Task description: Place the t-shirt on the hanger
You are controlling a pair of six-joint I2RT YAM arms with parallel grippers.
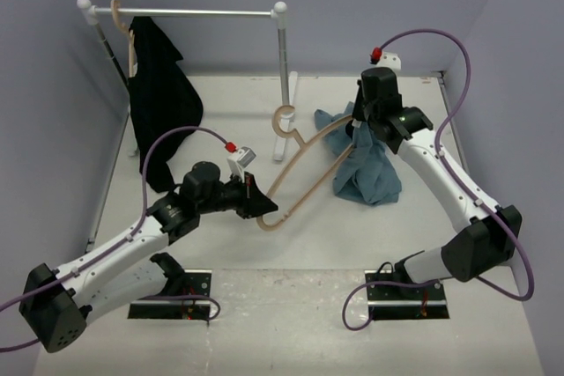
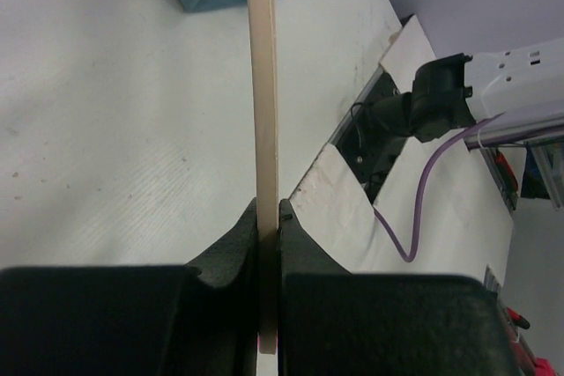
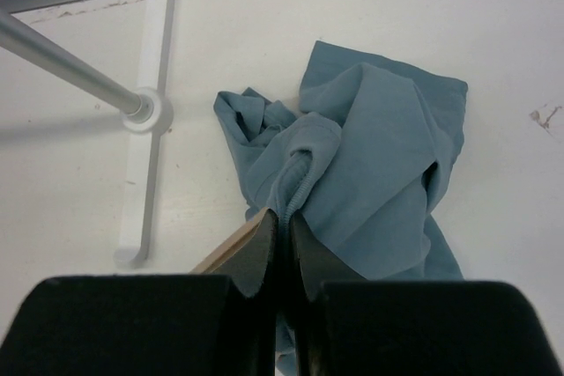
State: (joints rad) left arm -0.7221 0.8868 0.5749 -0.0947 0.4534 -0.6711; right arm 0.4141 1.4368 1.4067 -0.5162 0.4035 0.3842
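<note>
The pale wooden hanger is held off the table at mid-table, its hook by the rack's foot. My left gripper is shut on the end of the hanger's near arm; in the left wrist view the arm runs straight up from between the closed fingers. The grey-blue t-shirt is bunched, partly lifted, over the hanger's far arm. My right gripper is shut on the shirt's ribbed collar. In the right wrist view the shirt hangs below the fingers, with a bit of hanger beside them.
A white clothes rack stands at the back, with a black garment on another wooden hanger at its left end. Its right post and foot stand just behind the hanger's hook; the foot also shows in the right wrist view. Lilac walls enclose the table.
</note>
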